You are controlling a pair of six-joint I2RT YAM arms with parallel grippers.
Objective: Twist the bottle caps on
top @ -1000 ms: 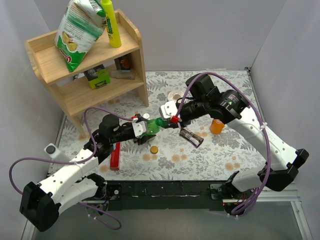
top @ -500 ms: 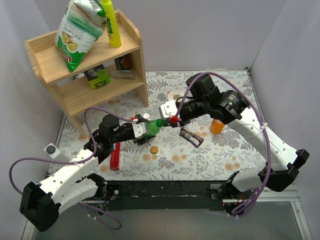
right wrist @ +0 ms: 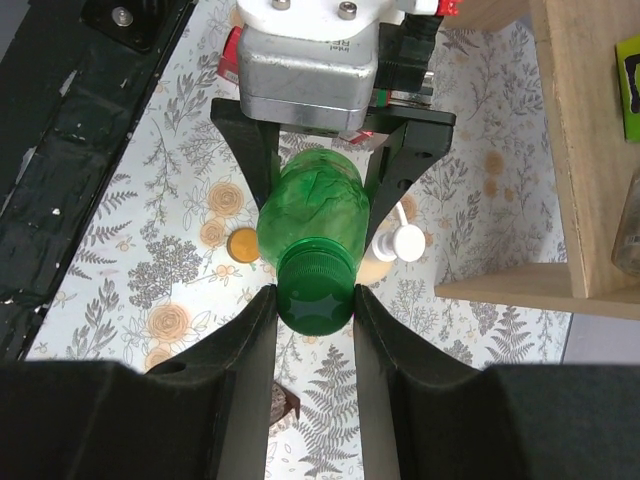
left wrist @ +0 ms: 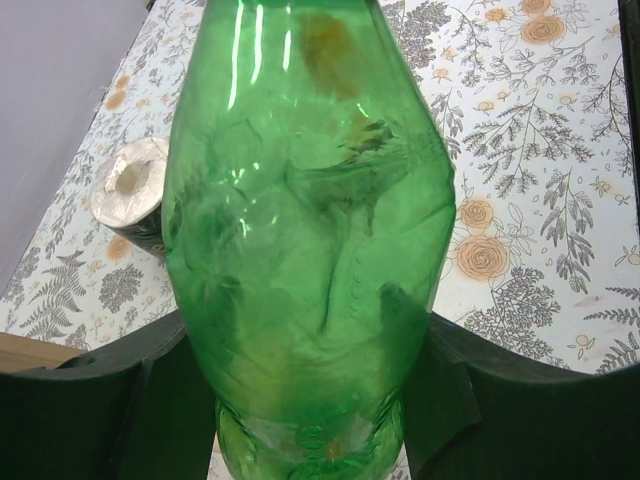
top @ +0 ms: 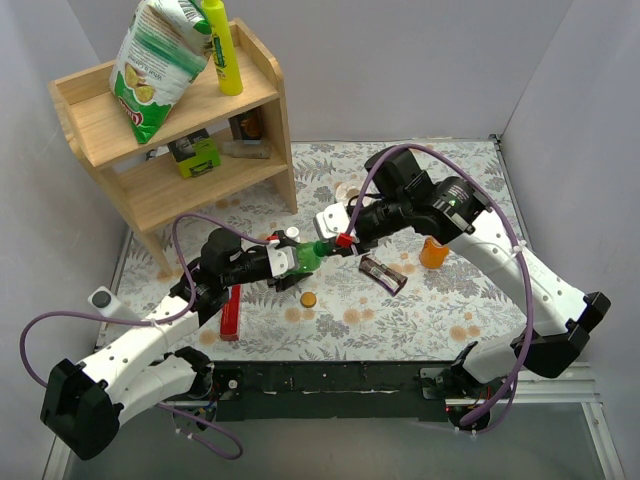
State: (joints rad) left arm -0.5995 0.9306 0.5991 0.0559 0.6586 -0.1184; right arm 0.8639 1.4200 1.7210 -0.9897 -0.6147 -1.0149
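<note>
My left gripper is shut on the body of the translucent green bottle, holding it sideways above the mat; the bottle fills the left wrist view. My right gripper is shut on the dark green cap, which sits on the bottle's neck, one finger on each side of it. The orange-brown cap lies loose on the mat below the bottle and also shows in the right wrist view. The orange bottle stands uncapped to the right, under the right arm.
A cream bottle's white top sits just behind the green bottle. A dark brown object lies right of centre, a red bar at the left. A wooden shelf stands at the back left.
Both grippers and the green bottle are still about where they were. Both grips are unchanged.
</note>
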